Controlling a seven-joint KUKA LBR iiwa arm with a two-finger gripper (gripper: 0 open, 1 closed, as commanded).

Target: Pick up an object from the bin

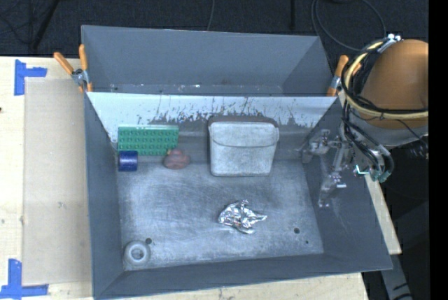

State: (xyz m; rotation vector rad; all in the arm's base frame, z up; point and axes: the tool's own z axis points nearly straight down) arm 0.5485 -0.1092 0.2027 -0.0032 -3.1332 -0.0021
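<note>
- The grey bin [210, 75] has slanted walls and a flat, scratched floor.
- The gripper [327, 187] is at the right side of the bin. It hangs over the slanted right wall, close to where the wall meets the floor.
- I cannot tell if the gripper is open or closed.
- Above the gripper is the arm's round orange cover [399, 75], with black cables around it.
- The things nearest the gripper are a grey box and a ball of foil. Both lie to its left, apart from it.
- The grey box [241, 147] has round corners. It sits in the middle of the floor, by the far wall.
- The crumpled silver foil [241, 216] lies on the floor, nearer than the box and straight in front of it.
- A flat green block [148, 140] with bumps on top lies at the far left, against the far wall.
- A small blue piece [128, 161] touches the near left corner of the green block.
- A small pinkish-brown lump [176, 159] lies between the green block and the grey box.
- A small grey ring [137, 252] lies in the near left corner, well apart from everything else.
</note>
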